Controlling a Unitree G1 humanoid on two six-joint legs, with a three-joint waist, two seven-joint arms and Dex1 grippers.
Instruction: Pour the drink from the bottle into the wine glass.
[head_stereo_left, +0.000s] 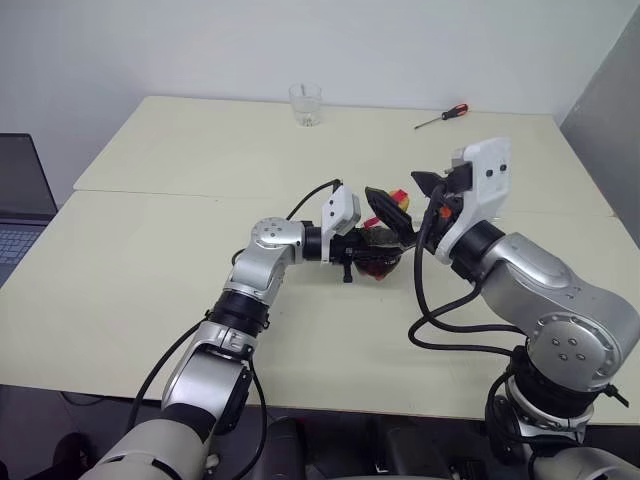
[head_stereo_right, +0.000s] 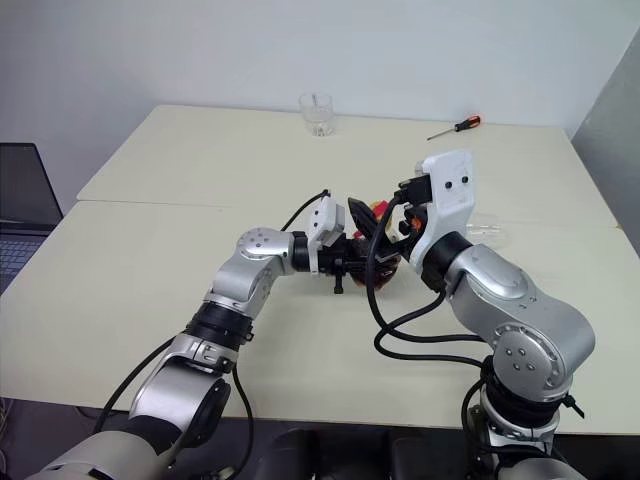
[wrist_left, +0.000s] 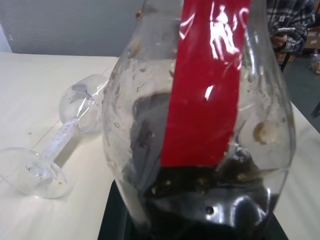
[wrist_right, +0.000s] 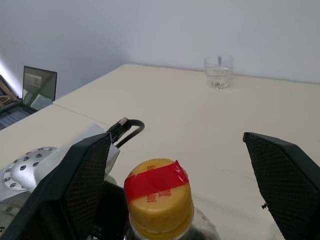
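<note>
Gripping the squat clear plastic bottle (wrist_left: 200, 125) upright, the left claw (head_stereo_left: 372, 250) is clamped shut; the right claw (wrist_right: 185, 200) gapes wide astride its yellow cap (wrist_right: 159, 197) (apparently untouched). The clear stemmed wine glass (wrist_left: 60, 145) lies toppled on the table (head_stereo_left: 150, 250) alongside.

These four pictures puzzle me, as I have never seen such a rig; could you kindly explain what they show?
A two-armed robot stands at a cream table. Two pictures come from its head, one from each wrist. Its left gripper is shut on a small bottle with dark drink at the bottom. The right gripper is open, its fingers either side of the yellow cap. A wine glass lies on its side on the table. Farther back stand a tumbler and a screwdriver; a laptop is at the left.
</note>
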